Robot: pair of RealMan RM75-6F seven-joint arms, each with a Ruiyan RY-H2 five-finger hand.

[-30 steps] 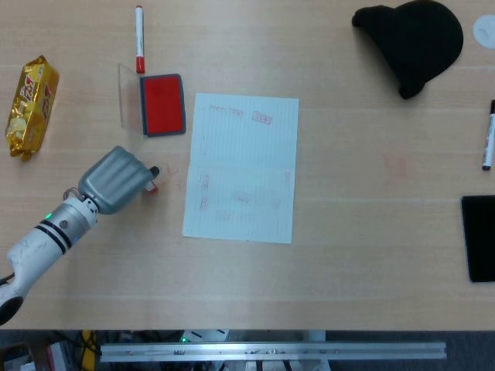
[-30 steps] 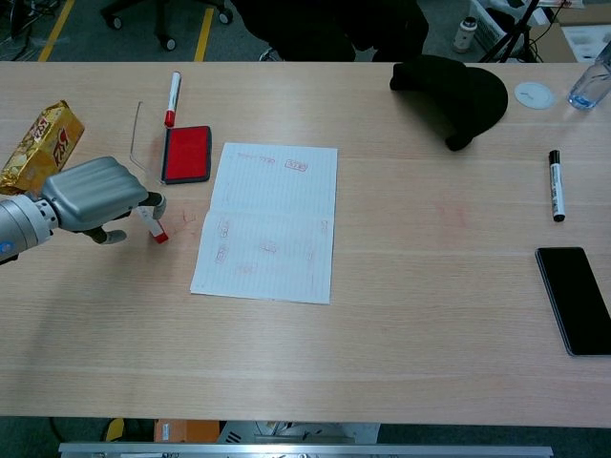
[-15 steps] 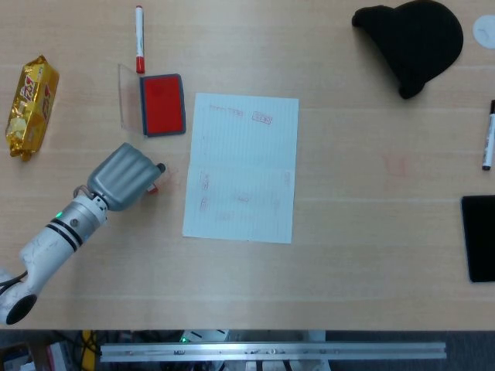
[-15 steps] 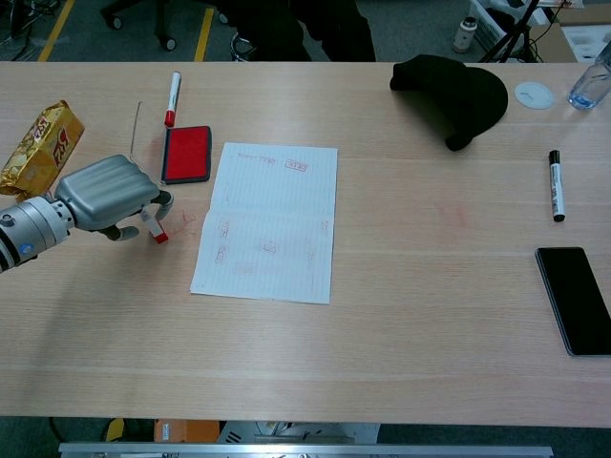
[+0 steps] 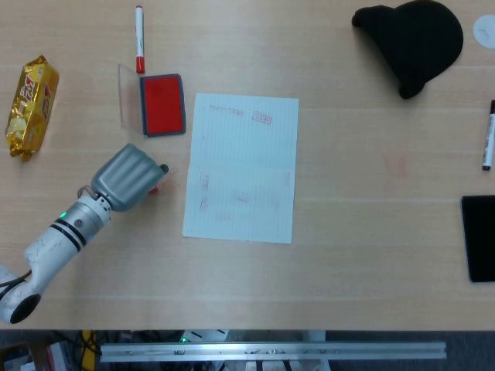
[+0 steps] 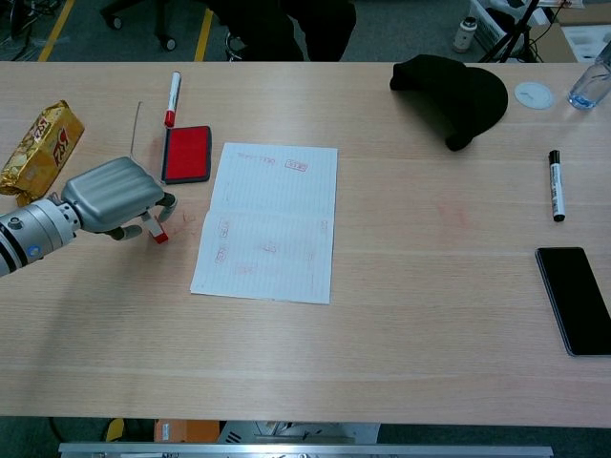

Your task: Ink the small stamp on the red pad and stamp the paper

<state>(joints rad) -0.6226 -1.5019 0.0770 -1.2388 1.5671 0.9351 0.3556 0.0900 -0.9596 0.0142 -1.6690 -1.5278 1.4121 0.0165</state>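
Left hand (image 6: 113,196) sits over the small stamp (image 6: 158,230), fingers curled down around its top; stamp's red base pokes out at the hand's 4 o'clock, just left of the paper (image 6: 269,221). Whether the fingers actually pinch it, cannot tell. In head view the hand (image 5: 126,176) hides nearly all of the stamp (image 5: 153,188). Right hand not visible. Red pad (image 5: 162,104) lies open at 1 o'clock of the hand, its clear lid (image 5: 124,96) beside it. One paper with several faint red marks. Two markers: red one (image 5: 139,37) above the pad, black one (image 6: 555,184) far right. One snack pack (image 5: 30,104), one black hat (image 6: 456,94), one phone (image 6: 575,299). Light wood table (image 6: 430,334); chair wheels on the floor behind.
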